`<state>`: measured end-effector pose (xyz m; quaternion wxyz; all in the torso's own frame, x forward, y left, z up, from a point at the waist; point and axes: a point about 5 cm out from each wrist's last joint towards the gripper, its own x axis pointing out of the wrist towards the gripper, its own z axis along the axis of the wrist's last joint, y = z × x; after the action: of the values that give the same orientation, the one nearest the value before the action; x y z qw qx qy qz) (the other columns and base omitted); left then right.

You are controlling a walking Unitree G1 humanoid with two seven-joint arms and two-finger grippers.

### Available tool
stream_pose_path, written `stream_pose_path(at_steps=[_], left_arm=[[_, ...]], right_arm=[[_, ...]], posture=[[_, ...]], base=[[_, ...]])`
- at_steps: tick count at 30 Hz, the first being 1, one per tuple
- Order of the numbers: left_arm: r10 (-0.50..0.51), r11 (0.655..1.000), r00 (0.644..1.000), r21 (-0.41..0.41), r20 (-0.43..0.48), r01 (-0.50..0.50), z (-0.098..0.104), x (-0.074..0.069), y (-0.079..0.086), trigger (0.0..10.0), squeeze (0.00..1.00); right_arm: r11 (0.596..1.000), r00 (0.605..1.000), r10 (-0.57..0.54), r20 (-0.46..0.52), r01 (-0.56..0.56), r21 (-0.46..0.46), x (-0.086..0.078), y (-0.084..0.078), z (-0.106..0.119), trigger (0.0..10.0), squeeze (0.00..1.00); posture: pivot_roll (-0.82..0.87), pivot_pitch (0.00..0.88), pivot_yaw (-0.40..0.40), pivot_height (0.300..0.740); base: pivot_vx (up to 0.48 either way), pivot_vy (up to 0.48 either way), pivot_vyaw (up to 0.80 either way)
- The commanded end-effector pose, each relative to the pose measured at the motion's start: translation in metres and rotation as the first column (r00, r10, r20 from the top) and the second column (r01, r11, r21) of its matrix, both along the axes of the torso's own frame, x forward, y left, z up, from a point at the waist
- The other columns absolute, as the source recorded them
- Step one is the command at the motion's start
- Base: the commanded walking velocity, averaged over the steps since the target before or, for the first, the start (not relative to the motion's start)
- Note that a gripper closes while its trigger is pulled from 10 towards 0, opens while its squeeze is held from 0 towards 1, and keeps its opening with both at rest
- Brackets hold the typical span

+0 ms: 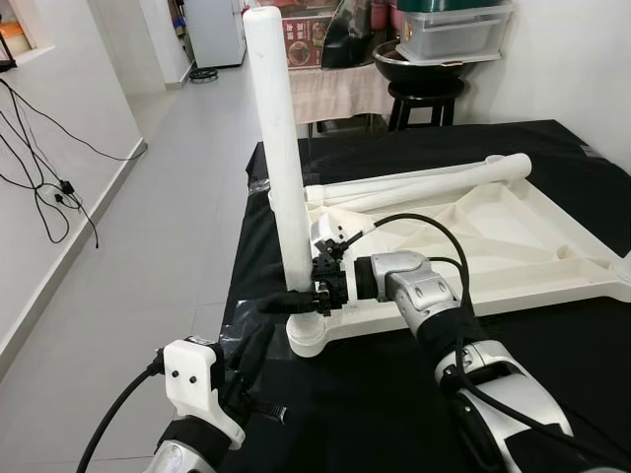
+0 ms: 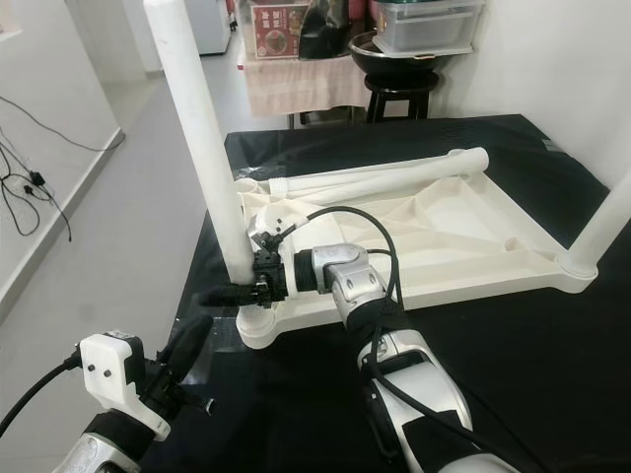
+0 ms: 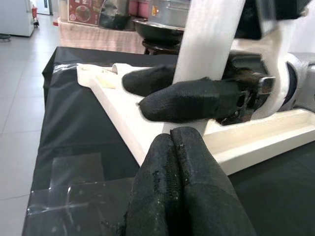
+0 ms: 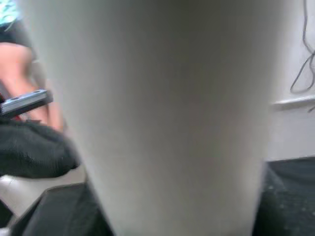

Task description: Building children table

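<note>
We see a white plastic tabletop lying upside down on a black cloth, its underside moulded with shallow ribs and a raised rim. At its near left corner, a round socket holds a smooth, matte white leg, a long tapered cylinder with a rounded top, standing upright. Another white leg lies flat along the far edge of the tabletop, and in the right eye view a further upright leg rises from the right corner.

Our right gripper reaches in from the right, its silver forearm trailing a black cable, and its two long black fingers, covered in a coarse woven fabric, clamp the upright leg just above the socket, one finger on each side. The right wrist view is taken up by that leg's pale curved surface, blurred by closeness.

Our left gripper is held up above the near left edge of the cloth, just short of the tabletop corner, its two textured black fingers pressed together with nothing between them. A patch of clear glossy tape lies on the cloth beside it.

Beyond the cloth are a grey tiled floor, a black round stool, and loose black cables on the white wall at left.
</note>
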<state>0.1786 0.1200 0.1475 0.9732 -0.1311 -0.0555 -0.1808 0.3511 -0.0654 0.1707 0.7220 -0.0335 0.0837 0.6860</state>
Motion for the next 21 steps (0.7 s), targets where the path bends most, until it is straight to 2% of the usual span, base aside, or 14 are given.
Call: stream_pose_path(at_steps=[1,4,8,9,10,12,13,14,15,16,17,19,20,21], left_arm=[[0.010,1.000,1.000,0.012,-0.011,-0.010,-0.002,-0.001,0.000,10.0,0.00],[0.009,1.000,1.000,0.012,-0.011,-0.009,-0.002,-0.001,0.000,10.0,0.00],[0.011,1.000,1.000,0.016,-0.009,-0.011,-0.001,-0.003,0.001,10.0,0.00],[0.011,1.000,1.000,0.016,-0.009,-0.011,-0.001,-0.003,0.001,10.0,0.00],[0.011,1.000,1.000,0.021,-0.009,-0.011,0.000,-0.004,0.002,10.0,0.00],[0.011,1.000,1.000,0.021,-0.009,-0.011,0.000,-0.004,0.002,10.0,0.00],[0.013,1.000,1.000,0.028,-0.008,-0.013,0.000,-0.005,0.004,10.0,0.00],[0.013,1.000,1.000,0.028,-0.008,-0.013,0.000,-0.005,0.004,10.0,0.00],[0.017,0.999,1.000,0.036,-0.009,-0.016,0.000,-0.005,0.006,10.0,0.00],[0.017,0.999,1.000,0.036,-0.009,-0.016,0.000,-0.005,0.006,10.0,0.00],[0.020,0.999,1.000,0.043,-0.011,-0.020,-0.001,-0.005,0.008,10.0,0.00],[0.020,0.999,1.000,0.043,-0.011,-0.020,-0.001,-0.005,0.008,10.0,0.00],[0.013,0.999,1.000,0.047,-0.016,-0.012,-0.002,-0.005,0.009,10.0,0.00],[0.007,0.999,1.000,0.051,-0.020,-0.006,-0.003,-0.004,0.009,10.0,0.00]], right_arm=[[1.000,0.999,0.006,-0.032,-0.005,0.015,-0.004,-0.004,-0.008,0.0,0.00],[1.000,1.000,0.001,-0.030,0.000,0.020,-0.003,-0.007,-0.009,0.0,0.00],[0.974,0.979,-0.200,0.030,0.202,-0.106,-0.011,-0.036,-0.035,0.0,0.00],[0.974,0.979,-0.200,0.030,0.202,-0.106,-0.011,-0.036,-0.035,0.0,0.00],[0.926,0.943,-0.333,0.029,0.332,-0.178,-0.014,-0.038,-0.047,0.0,0.00],[0.926,0.943,-0.333,0.029,0.332,-0.178,-0.014,-0.038,-0.047,0.0,0.00],[0.737,0.754,-0.655,0.048,0.652,-0.179,-0.014,-0.040,-0.053,0.0,0.00],[0.737,0.754,-0.655,0.048,0.652,-0.179,-0.014,-0.040,-0.053,0.0,0.00],[0.630,0.649,-0.756,0.082,0.756,-0.180,-0.030,-0.042,-0.055,0.0,0.00],[0.630,0.649,-0.756,0.082,0.756,-0.180,-0.030,-0.042,-0.055,0.0,0.00],[0.581,0.602,-0.795,0.077,0.792,-0.188,-0.042,-0.043,-0.053,0.0,0.00],[0.581,0.602,-0.795,0.077,0.792,-0.188,-0.042,-0.043,-0.053,0.0,0.00],[0.582,0.603,-0.792,0.099,0.793,-0.181,-0.045,-0.044,-0.049,0.0,0.00],[0.626,0.650,-0.753,0.105,0.756,-0.192,-0.046,-0.041,-0.050,0.0,0.00]], posture=[[0.02,0.019,0.046,0.740],[0.02,0.019,0.046,0.740],[0.02,0.035,0.046,0.740],[0.02,0.035,0.046,0.740],[0.03,0.040,0.032,0.740],[0.03,0.040,0.032,0.740],[0.03,0.050,0.032,0.740],[0.03,0.050,0.032,0.740],[0.01,0.052,0.053,0.740],[0.01,0.052,0.053,0.740],[0.00,0.033,0.064,0.740],[0.00,0.033,0.064,0.740],[0.01,0.033,0.060,0.740],[0.01,0.016,0.066,0.740]], base=[[0.000,0.000,0.00],[0.000,0.000,0.00],[0.000,0.000,0.00],[0.000,0.000,0.00],[0.000,0.000,0.00],[0.000,0.000,0.00],[0.000,0.000,0.00],[0.000,0.000,0.00],[0.000,0.000,0.00],[0.000,0.000,0.00],[0.000,0.000,0.00],[0.000,0.000,0.00],[0.000,0.000,0.00],[0.000,0.000,0.00]])
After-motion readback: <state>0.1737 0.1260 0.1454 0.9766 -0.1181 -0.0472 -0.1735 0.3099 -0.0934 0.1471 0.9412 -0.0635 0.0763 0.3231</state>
